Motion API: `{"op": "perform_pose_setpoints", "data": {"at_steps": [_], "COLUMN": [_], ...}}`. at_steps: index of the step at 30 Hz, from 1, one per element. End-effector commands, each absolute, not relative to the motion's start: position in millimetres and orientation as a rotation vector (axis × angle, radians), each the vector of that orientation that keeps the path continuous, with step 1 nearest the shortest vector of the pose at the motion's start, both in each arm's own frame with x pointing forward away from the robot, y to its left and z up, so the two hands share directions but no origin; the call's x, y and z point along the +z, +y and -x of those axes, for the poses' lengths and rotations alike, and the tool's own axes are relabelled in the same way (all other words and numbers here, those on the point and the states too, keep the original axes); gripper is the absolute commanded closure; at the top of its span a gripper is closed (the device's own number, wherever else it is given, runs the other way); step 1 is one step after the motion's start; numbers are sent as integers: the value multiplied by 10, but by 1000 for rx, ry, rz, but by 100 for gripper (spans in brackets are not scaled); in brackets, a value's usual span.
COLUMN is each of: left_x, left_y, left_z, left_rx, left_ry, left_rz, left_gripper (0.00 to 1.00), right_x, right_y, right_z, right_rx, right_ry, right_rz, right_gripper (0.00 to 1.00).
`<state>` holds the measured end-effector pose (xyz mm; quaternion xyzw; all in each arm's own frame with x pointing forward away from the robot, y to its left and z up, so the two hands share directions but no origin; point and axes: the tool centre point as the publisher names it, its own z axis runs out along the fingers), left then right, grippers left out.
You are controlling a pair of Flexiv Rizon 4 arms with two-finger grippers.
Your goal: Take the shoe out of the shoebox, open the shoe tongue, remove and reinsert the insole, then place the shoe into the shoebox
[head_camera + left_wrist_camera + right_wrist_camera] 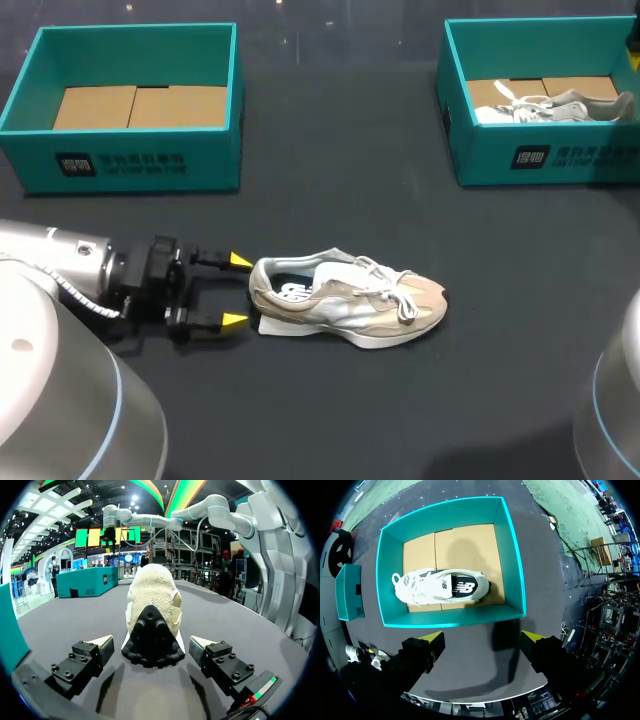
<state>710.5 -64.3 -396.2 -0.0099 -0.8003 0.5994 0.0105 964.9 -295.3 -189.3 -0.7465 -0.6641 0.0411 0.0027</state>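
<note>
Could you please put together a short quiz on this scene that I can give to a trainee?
1. True or false: the beige shoe lies inside a shoebox.
2. The left gripper is: A) shut on the beige shoe's heel; B) open, with its jaws just behind the heel; C) shut on its laces.
3. What lies in the shoebox below the right gripper?
Key: 1 false, it lies on the table; 2 B; 3 a white shoe.
</note>
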Motion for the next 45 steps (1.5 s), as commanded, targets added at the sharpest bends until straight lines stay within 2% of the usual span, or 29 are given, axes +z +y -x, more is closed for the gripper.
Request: {"op": "perform_pose_setpoints", "data": {"at_steps": [1,45], "left_x": [-3972,-3972], "left_y": [-686,-1044], "left_z": [-7116,-7122], "left_rx": [1874,1910], "left_ry": [-2497,-2507], "left_rz": [28,-36], "left_gripper": [0,0], "right_x": [-1891,-1891], "right_y": [-2955,-2955], "right_z": [-9646,-9646], "right_rx": [128,128], "right_ry": [-2083,-2083], "right_rz": [2341,2341], "right_gripper": [0,0]}}
